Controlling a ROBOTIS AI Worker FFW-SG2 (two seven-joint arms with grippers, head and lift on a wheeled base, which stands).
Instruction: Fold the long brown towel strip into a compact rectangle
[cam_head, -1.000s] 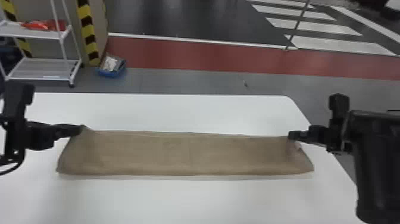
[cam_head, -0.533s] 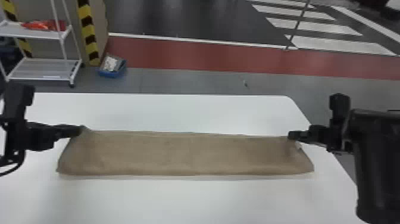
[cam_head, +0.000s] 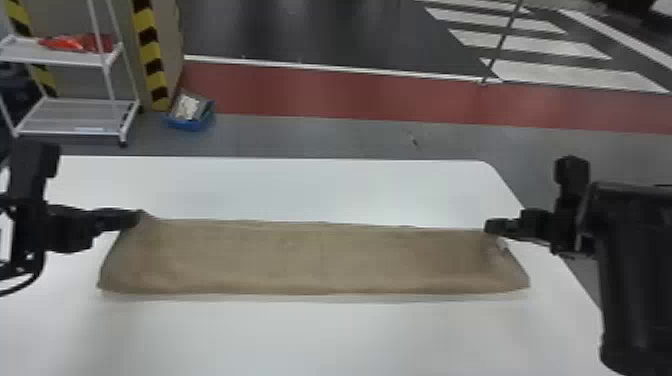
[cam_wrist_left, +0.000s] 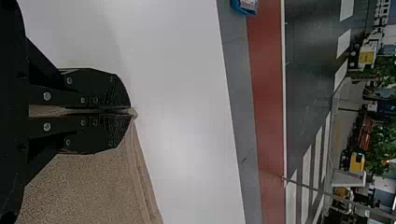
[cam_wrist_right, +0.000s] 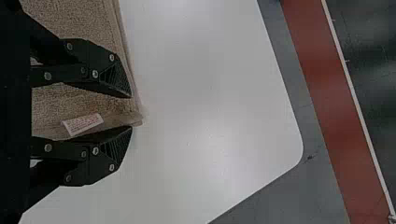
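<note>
The brown towel strip (cam_head: 320, 257) lies lengthwise across the white table. At its far left corner is my left gripper (cam_head: 139, 218); in the left wrist view the left gripper (cam_wrist_left: 131, 112) is shut on a corner of the towel (cam_wrist_left: 88, 186), a small tip of cloth poking out past the fingers. My right gripper (cam_head: 487, 227) is at the far right corner. Seen from the right wrist, the right gripper (cam_wrist_right: 132, 112) stands open, the towel's corner (cam_wrist_right: 70, 100) with a white label between its two fingers.
The white table (cam_head: 320, 335) extends in front of and behind the towel, with its rounded far right corner beyond the right gripper. On the floor past it are a blue bin (cam_head: 190, 120) and a white shelf rack (cam_head: 75, 117) at the far left.
</note>
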